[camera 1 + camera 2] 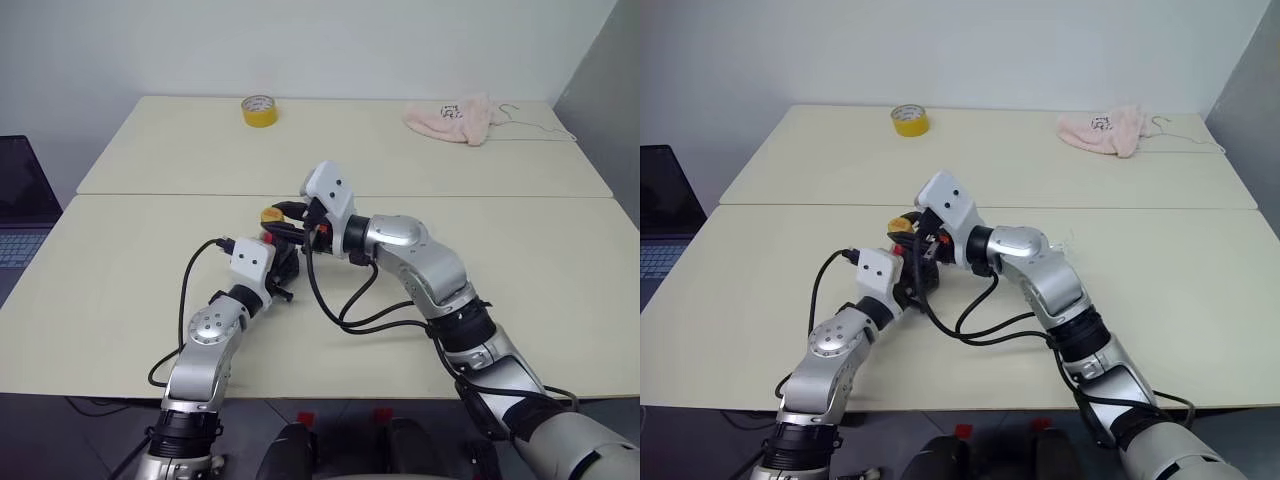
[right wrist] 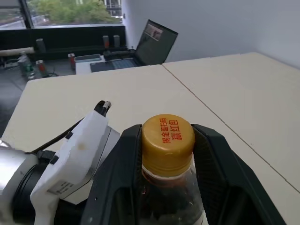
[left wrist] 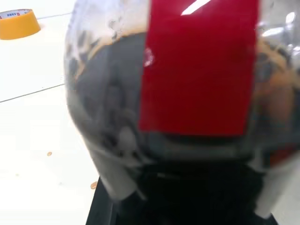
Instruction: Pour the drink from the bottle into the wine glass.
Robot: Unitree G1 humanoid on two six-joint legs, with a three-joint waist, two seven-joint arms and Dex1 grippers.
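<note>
Uncapping, by the look of it: pouring not yet begun, cap still on. Next move likely calls for twisting the cap off against a steady hold on the body, keeping the bottle upright so nothing spills.

Nearest, left gripper (image 1: 283,272) clamped nearly shut around the body of the bottle (image 3: 187,93), held near the middle of the near table (image 1: 120,300); dark drink (image 3: 112,103) up close in the left wrist view, behind the red label (image 3: 199,65).

Just above, right gripper (image 2: 168,140) reaching in from the right, black fingers (image 2: 213,159) partly closed, one on each side of the yellow cap (image 2: 168,138), touching or nearly so; firmness of grip hard to judge.

Farther back, yellow tape roll (image 1: 259,110) and pink cloth (image 1: 455,118) on the far table.
</note>
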